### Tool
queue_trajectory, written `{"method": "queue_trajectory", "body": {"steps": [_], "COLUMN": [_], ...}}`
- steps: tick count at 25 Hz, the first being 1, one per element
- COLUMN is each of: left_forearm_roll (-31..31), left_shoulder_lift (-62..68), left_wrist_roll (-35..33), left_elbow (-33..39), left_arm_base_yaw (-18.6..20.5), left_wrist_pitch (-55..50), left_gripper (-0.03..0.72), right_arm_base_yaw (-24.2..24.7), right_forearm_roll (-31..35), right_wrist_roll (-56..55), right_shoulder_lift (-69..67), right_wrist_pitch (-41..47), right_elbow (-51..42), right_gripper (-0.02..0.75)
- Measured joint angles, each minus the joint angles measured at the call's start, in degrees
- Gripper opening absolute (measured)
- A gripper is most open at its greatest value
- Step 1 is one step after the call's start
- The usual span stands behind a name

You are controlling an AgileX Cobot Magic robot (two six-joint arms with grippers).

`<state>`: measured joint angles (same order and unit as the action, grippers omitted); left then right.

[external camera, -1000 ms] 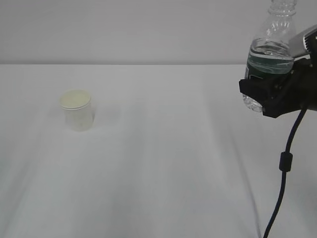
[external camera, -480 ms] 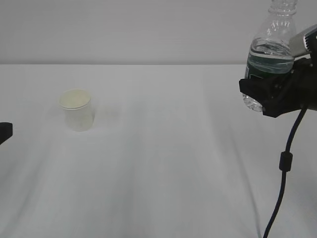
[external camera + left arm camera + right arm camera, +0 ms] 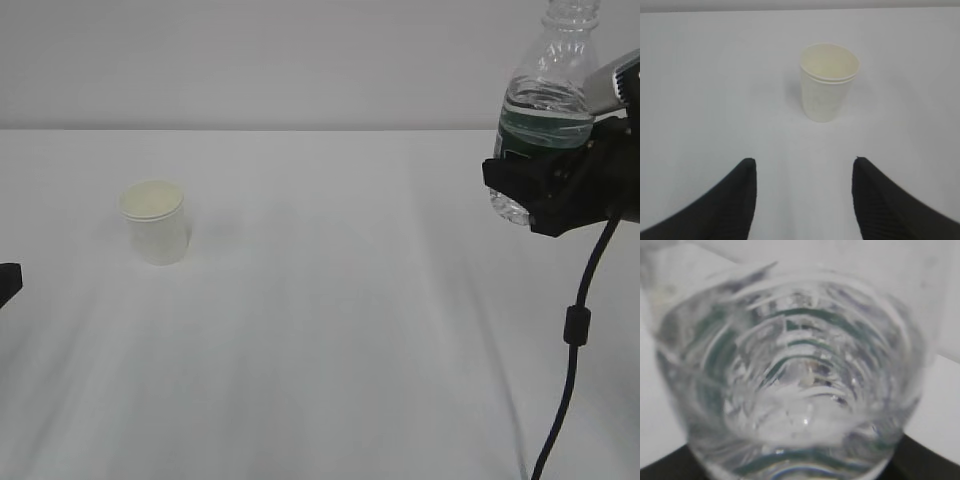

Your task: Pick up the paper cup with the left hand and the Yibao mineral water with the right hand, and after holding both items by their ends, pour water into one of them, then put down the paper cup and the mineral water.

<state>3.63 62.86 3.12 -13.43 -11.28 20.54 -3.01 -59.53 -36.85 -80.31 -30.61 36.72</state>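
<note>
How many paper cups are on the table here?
1. The paper cup stands upright on the left of the table, ahead of the open left tool. No others are visible.

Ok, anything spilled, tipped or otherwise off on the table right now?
Nothing stands out. The paper cup stands upright on the dry table; the capless mineral water bottle is upright in the right gripper.
</note>
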Motion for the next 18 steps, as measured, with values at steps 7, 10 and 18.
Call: {"method": "queue_trajectory", "body": {"steps": [7, 10, 18], "left_forearm_roll": [-0.2, -0.3, -0.3], "left_shoulder_lift": [0.0, 0.0, 0.0], "left_wrist_roll": [0.0, 0.1, 0.3], "left_elbow": [6.6, 10.0, 13.8], "left_arm_base_yaw": [-3.2, -5.7, -6.8], "left_wrist_pitch": [9.6, 13.8, 20.9], "left_gripper": [0.42, 0.419, 0.419], "right_arm_base_yaw": [0.0, 0.0, 0.0], "right_forearm_roll": [0.0, 0.1, 0.1], "right_wrist_roll": [0.0, 0.0, 0.0], "right_shoulder_lift": [0.0, 0.0, 0.0], "right_wrist_pitch": [-0.1, -0.1, -0.2], "right_elbow": [0.0, 0.0, 0.0], "right_gripper": [0.422, 0.421, 0.421]}}
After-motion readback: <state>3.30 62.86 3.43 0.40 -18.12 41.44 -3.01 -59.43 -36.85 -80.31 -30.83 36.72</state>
